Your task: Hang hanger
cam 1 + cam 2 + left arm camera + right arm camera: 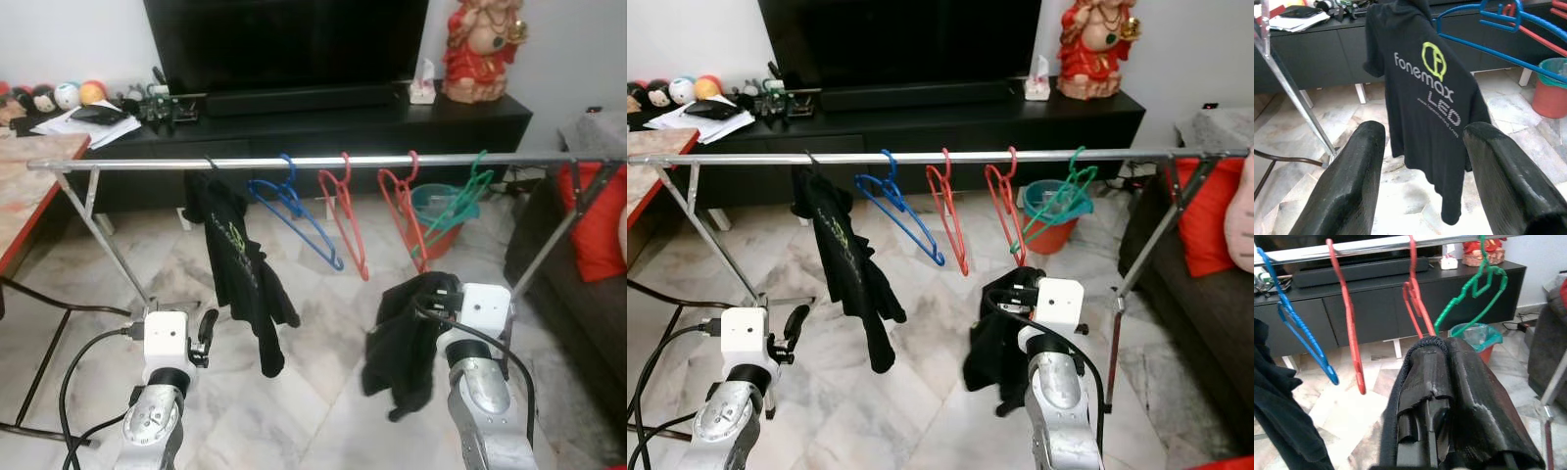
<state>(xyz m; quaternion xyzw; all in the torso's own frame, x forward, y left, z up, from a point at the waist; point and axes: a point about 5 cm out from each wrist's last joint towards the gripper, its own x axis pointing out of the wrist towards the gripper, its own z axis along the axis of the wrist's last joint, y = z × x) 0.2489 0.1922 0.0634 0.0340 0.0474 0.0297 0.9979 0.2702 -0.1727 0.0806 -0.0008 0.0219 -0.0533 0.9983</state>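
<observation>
A silver clothes rail (323, 162) crosses the room in front of me. A black T-shirt (235, 264) with "fonemax LED" print (1425, 93) hangs at its left part. Beside it hang a blue hanger (294, 211), two red hangers (343, 220) and a green hanger (456, 201), all bare. My right gripper (431, 294) is below the rail, under the second red hanger, shut on a second black garment (402, 343) that droops from it; the cloth's edge (1425, 345) wraps the fingertips. My left gripper (206, 328) is low, left of the hung shirt, open and holding nothing.
The rail's slanted legs (108, 245) stand at both ends. A black TV console (294, 117) lies behind, with a red-orange bucket (436, 201) on the floor before it. A marble-topped table (29, 186) is at left, a sofa with red cushion (593, 225) at right.
</observation>
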